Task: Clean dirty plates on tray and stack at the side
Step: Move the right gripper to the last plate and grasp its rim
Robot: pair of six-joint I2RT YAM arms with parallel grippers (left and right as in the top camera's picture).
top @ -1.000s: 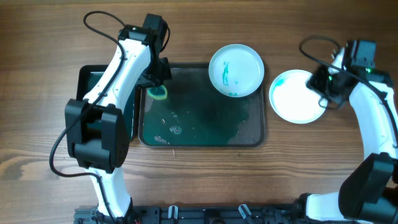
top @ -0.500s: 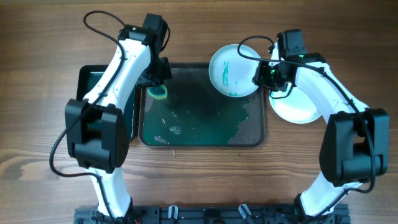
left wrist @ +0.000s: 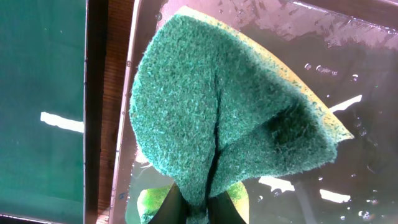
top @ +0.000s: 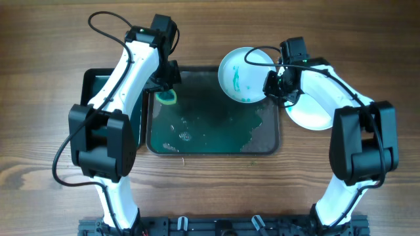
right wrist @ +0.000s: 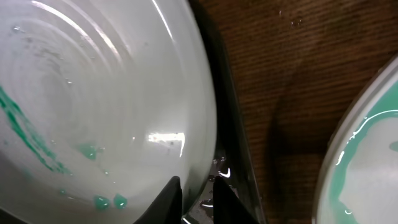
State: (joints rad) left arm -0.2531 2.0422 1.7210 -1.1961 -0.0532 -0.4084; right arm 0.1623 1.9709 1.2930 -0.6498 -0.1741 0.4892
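A white plate [top: 241,73] with teal smears rests on the back right corner of the dark tray [top: 213,134]. My right gripper [top: 275,86] is closing on its right rim; in the right wrist view the fingers [right wrist: 198,194] straddle the edge of the plate [right wrist: 106,93]. A second white plate [top: 314,106] lies on the table to the right of the tray, and a wet teal ring shows on it in the right wrist view [right wrist: 367,162]. My left gripper [top: 168,88] is shut on a green and yellow sponge [top: 168,98] over the tray's back left corner; the sponge [left wrist: 230,106] hangs folded from the gripper [left wrist: 202,202]. A third plate is out of view.
A narrow black pan [top: 92,85] with green liquid stands left of the tray and shows in the left wrist view [left wrist: 37,93]. The tray floor [left wrist: 354,174] is wet with teal smears. The tray's rim [right wrist: 231,134] runs between the two plates.
My right arm swung left from beside the plate on the table to the smeared plate's right rim and is closing on it. The plate shifted slightly left. The left arm has not moved.
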